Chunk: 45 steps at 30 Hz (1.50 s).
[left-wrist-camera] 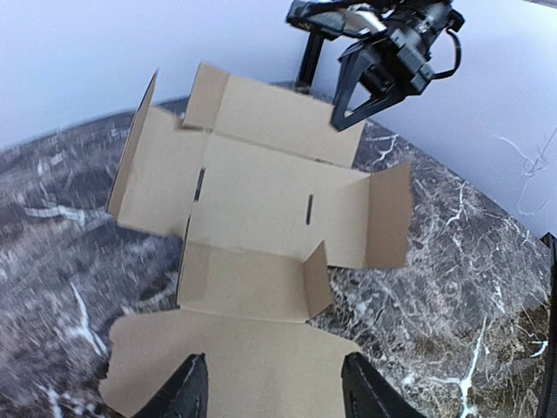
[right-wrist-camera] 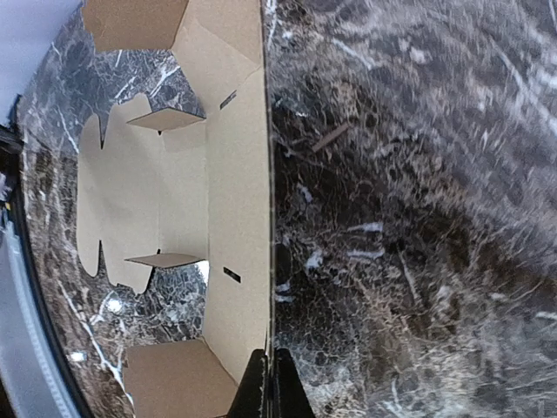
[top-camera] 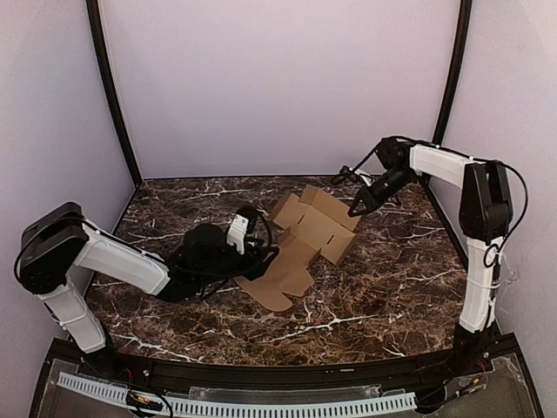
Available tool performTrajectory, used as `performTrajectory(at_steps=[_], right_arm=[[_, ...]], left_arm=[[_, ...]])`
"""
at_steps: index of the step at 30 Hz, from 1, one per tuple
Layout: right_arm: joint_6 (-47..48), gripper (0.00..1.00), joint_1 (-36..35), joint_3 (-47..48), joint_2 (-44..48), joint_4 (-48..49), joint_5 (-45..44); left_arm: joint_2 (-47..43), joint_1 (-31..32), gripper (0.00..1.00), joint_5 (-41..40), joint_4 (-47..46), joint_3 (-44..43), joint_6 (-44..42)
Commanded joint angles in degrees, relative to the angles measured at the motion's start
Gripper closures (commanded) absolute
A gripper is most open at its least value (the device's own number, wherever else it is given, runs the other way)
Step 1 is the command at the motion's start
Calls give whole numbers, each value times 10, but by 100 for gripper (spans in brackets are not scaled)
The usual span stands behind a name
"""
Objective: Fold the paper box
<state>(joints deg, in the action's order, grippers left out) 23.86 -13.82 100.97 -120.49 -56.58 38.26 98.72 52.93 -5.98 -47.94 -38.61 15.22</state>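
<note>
The paper box (top-camera: 300,244) is a brown cardboard sheet, part folded, lying mid-table with several flaps raised. Its near rounded flap lies flat under my left gripper (top-camera: 264,255), whose open fingers (left-wrist-camera: 187,394) hover over that flap (left-wrist-camera: 261,366) with nothing between them. My right gripper (top-camera: 357,209) is at the box's far right side, shut on the thin edge of the upright far panel (right-wrist-camera: 239,174). In the right wrist view the two fingers (right-wrist-camera: 268,383) pinch that edge. The left wrist view shows the right gripper (left-wrist-camera: 344,113) at the far panel's top corner.
The dark marble table (top-camera: 392,287) carries only the box. Lilac walls close in the back and sides, with black frame posts (top-camera: 109,87) at the far corners. A black rail (top-camera: 261,379) runs along the near edge.
</note>
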Motion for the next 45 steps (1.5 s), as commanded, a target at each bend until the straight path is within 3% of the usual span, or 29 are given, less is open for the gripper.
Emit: performTrajectory(at_steps=[1,9,15,20,24,33,39,45], right_arm=[[71,100,-49,35,38,-4,-155],[143,100,-130,23,88,62,-300],[236,100,-200,-38,136,128,-405],[273,100,-234,-51,152,149,-431],[303,100,-264,-77,177,174,-437],[392,100,-336,-230,239,300,-506],[413,100,-366,-303,255,382,-575],[396,100,-369,-317,262,417,-595]], left_arm=[[-112,-1,45,0,135,-7,-87],[-172,-75,35,-57,136,58,-60],[-133,-138,33,-66,85,77,-41],[-68,-164,34,-51,30,64,-28],[-20,-186,36,-7,-26,59,-36],[82,-200,38,133,-165,42,-78],[113,-201,38,239,-203,31,-76],[125,-201,39,332,-200,26,-72]])
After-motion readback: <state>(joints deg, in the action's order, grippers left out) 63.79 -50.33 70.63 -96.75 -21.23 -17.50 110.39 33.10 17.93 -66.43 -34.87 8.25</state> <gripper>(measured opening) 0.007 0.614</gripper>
